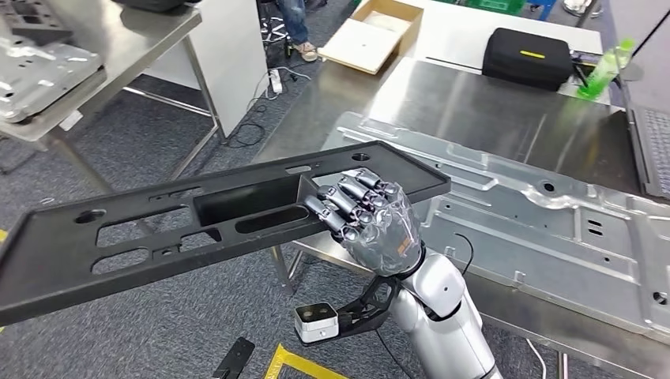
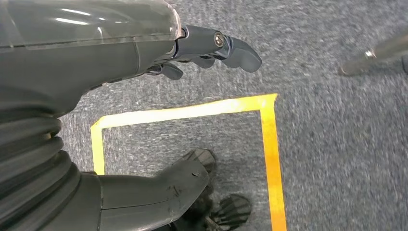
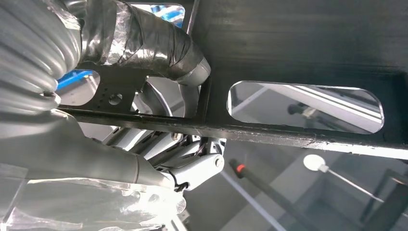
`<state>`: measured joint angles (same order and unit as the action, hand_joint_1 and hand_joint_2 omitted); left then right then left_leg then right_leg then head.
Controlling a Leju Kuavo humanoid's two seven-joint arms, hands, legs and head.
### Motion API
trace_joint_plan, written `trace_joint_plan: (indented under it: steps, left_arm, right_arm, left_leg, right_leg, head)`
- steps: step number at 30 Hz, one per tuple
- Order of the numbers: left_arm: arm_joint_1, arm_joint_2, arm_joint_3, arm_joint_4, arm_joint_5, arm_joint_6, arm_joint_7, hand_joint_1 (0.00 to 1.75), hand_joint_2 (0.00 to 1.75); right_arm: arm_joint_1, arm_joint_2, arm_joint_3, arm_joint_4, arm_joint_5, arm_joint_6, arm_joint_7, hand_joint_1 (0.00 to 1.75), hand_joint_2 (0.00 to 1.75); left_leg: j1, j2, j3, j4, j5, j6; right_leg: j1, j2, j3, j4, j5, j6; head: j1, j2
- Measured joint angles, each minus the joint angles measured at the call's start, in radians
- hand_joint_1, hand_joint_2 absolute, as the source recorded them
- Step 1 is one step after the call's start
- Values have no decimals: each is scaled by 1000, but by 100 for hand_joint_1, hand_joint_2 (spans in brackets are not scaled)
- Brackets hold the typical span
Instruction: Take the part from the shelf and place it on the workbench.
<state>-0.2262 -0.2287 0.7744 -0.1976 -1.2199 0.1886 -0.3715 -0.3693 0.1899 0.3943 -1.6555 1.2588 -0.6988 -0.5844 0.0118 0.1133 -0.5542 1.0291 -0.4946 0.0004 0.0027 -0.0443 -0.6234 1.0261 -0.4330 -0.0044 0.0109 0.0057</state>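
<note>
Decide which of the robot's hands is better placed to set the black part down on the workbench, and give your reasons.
Right. The right hand already grips the black part beside the workbench. The left hand hangs over the carpet floor, holding nothing.

We see the stainless-steel workbench (image 1: 442, 103) filling the head view from 1 to 4 o'clock. A large stamped sheet-metal panel (image 1: 545, 229) lies flat on it towards 3 o'clock — its edge close to the bench's front rim. Towards 1 o'clock rest a black zip case (image 1: 527, 55) and, just beside it, a green bottle (image 1: 604, 71); a laptop (image 1: 652, 150) sits at the right edge. At 10 o'clock stands a second steel table (image 1: 118, 47) bearing another grey metal panel (image 1: 39, 75). Blue-grey carpet (image 1: 150, 150) lies below — yellow tape (image 2: 269, 144) marks it.
</note>
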Motion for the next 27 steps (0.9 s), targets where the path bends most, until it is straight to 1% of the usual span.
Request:
trace_joint_plan:
  steps: [1, 2, 3, 4, 5, 6, 7, 8, 9, 10, 11, 12, 13, 14, 15, 16, 17, 18, 19, 20, 21, 22, 23, 24, 25, 26, 27]
  left_arm:
    - [-1, 0, 0, 0, 0, 0, -1, 0, 175]
    - [-1, 1, 0, 0, 0, 1, -1, 0, 175]
    - [0, 2, 0, 0, 0, 1, -2, 0, 175]
    - [3, 2, 0, 0, 0, 1, -2, 0, 175]
    - [6, 3, 0, 0, 1, 1, -2, 0, 175]
    - [8, 4, 0, 0, 1, 1, -2, 0, 175]
    - [9, 5, 0, 0, 1, 1, -2, 0, 175]
    - [9, 6, 0, 0, 1, 2, -2, 0, 175]
    - [9, 7, 0, 0, 1, 2, -3, 0, 175]
    - [9, 7, 0, 0, 1, 2, -3, 0, 175]
    - [8, 8, 0, 0, 1, 2, -3, 0, 175]
    - [9, 8, 0, 0, 2, 2, -3, 0, 175]
    - [8, 8, 0, 0, 2, 2, -3, 0, 175]
    - [8, 8, 0, 0, 2, 2, -3, 0, 175]
    - [6, 8, 0, 0, 3, 2, -3, 0, 175]
    - [4, 7, 0, 0, 3, 2, -4, 0, 175]
    - [1, 7, 0, 0, 3, 2, -5, 0, 175]
    - [1, 7, 0, 0, 3, 2, -5, 0, 175]
    - [2, 7, 0, 0, 3, 2, -5, 0, 175]
    - [4, 7, 0, 0, 3, 2, -5, 0, 175]
    - [6, 8, 0, 0, 3, 2, -5, 0, 175]
    - [6, 8, 0, 0, 3, 2, -5, 0, 175]
    - [6, 8, 0, 0, 3, 2, -5, 0, 175]
    - [5, 8, 0, 0, 3, 2, -5, 0, 175]
    - [5, 8, 0, 0, 3, 2, -5, 0, 175]
    - [5, 8, 0, 0, 3, 2, -5, 0, 175]
    - [5, 8, 0, 0, 2, 2, -5, 0, 175]
  right_arm:
    - [0, 1, -1, -1, 0, 0, -1, 175, 175]
    - [1, 3, -1, -2, 0, 0, -2, 175, 175]
    - [2, 6, -1, -2, 0, 0, -3, 175, 175]
    - [2, 7, -1, -2, 0, 0, -3, 175, 175]
    - [4, 8, -1, -2, -1, 0, -3, 175, 175]
    - [6, 8, -1, -2, -1, 0, -3, 175, 175]
    - [7, 8, -1, -2, -1, 0, -3, 175, 175]
    - [8, 8, -1, -2, -1, 0, -3, 175, 175]
    - [8, 8, -1, -2, -1, 0, -3, 175, 175]
    - [8, 9, -1, -2, -1, 0, -3, 175, 175]
    - [7, 9, -1, -2, -1, 0, -3, 175, 175]
    - [7, 10, -1, -2, -1, 0, -3, 175, 175]
    - [8, 11, -1, -2, -1, 0, -3, 175, 175]
    - [8, 11, -1, -2, -1, 0, -3, 175, 175]
    - [8, 11, -2, -3, -1, 0, -3, 175, 175]
    - [8, 11, -2, -3, -1, 0, -3, 175, 175]
    - [6, 11, -3, -4, -1, 0, -3, 175, 175]
    - [6, 11, -3, -4, -1, 0, -3, 175, 175]
    - [6, 11, -3, -5, -1, 0, -3, 175, 175]
    - [7, 11, -3, -4, -1, 0, -3, 175, 175]
    - [8, 11, -3, -4, -1, 0, -3, 175, 175]
    - [10, 11, -4, -4, -1, 0, -3, 175, 175]
    - [10, 11, -4, -4, -1, 0, -3, 175, 175]
    - [10, 11, -4, -4, -1, 0, -2, 175, 175]
    - [9, 11, -4, -4, -1, 0, -2, 175, 175]
    - [8, 11, -4, -4, -1, 0, -1, 175, 175]
    - [7, 11, -4, -4, -1, 0, -1, 175, 175]
  left_leg:
    - [1, -19, -5, 19, -16, -4]
    - [4, -46, -20, 58, -42, -8]
    - [6, -75, -45, 116, -73, -9]
    - [6, -93, -77, 184, -103, -11]
    - [7, -101, -107, 241, -121, -12]
    - [7, -105, -124, 270, -120, -13]
    - [8, -107, -125, 260, -97, -14]
    - [9, -112, -109, 213, -58, -14]
    - [12, -131, -84, 148, -21, -13]
    - [15, -154, -61, 88, 5, -12]
    - [17, -175, -46, 48, 18, -11]
    - [17, -189, -39, 30, 18, -8]
    - [14, -187, -39, 27, 17, -5]
    - [14, -178, -38, 25, 19, 1]
    - [15, -167, -36, 19, 22, 7]
    - [17, -155, -34, 13, 26, 15]
    - [18, -142, -31, 8, 29, 23]
    - [16, -128, -30, 5, 30, 28]
    - [13, -114, -29, 4, 29, 33]
    - [11, -100, -29, 5, 28, 35]
    - [10, -85, -29, 5, 26, 36]
    - [10, -72, -28, 5, 25, 35]
    - [10, -59, -25, 5, 23, 33]
    - [10, -48, -21, 5, 20, 31]
    - [8, -38, -17, 5, 16, 27]
    - [5, -29, -13, 5, 13, 22]
    - [3, -20, -10, 4, 10, 17]
  right_leg:
    - [-4, 11, 3, -5, 3, -6]
    - [-7, 23, 6, -10, 6, -12]
    - [-8, 34, 7, -11, 6, -15]
    - [-8, 47, 6, -10, 6, -18]
    - [-8, 61, 6, -8, 5, -19]
    - [-8, 77, 6, -5, 4, -19]
    - [-8, 93, 6, -1, 2, -18]
    - [-9, 109, 6, 4, 0, -16]
    - [-11, 123, 5, 10, -4, -13]
    - [-11, 136, 1, 19, -7, -9]
    - [-12, 149, -5, 25, -8, -3]
    - [-13, 160, -11, 29, -8, 2]
    - [-14, 171, -17, 29, -5, 9]
    - [-16, 181, -21, 27, -2, 16]
    - [-15, 176, -23, 29, -2, 21]
    - [-14, 155, -29, 41, -10, 26]
    - [-13, 126, -45, 73, -29, 31]
    - [-13, 91, -69, 124, -56, 35]
    - [-14, 68, -100, 185, -85, 39]
    - [-17, 57, -130, 243, -107, 42]
    - [-18, 52, -148, 276, -112, 44]
    - [-19, 48, -147, 273, -100, 45]
    - [-19, 41, -126, 233, -71, 44]
    - [-18, 24, -90, 167, -37, 40]
    - [-11, -2, -54, 101, -14, 34]
    - [-5, -21, -28, 51, 1, 26]
    - [1, -34, -16, 25, 4, 18]
  head:
    - [0, 0]
    - [-1, 0]
    - [-1, 0]
    - [-2, 0]
    - [-2, 0]
    - [-2, 0]
    - [-2, 0]
    - [-2, 0]
    - [-2, 0]
    - [-1, 0]
    - [-1, 0]
    - [-1, 0]
    - [-1, 0]
    - [-1, 0]
    - [-1, 0]
    - [0, 0]
    - [2, 0]
    - [3, 0]
    - [4, 0]
    - [4, 0]
    - [4, 0]
    - [4, 0]
    - [4, 0]
    - [4, 0]
    - [4, 0]
    - [4, 0]
    - [4, 0]
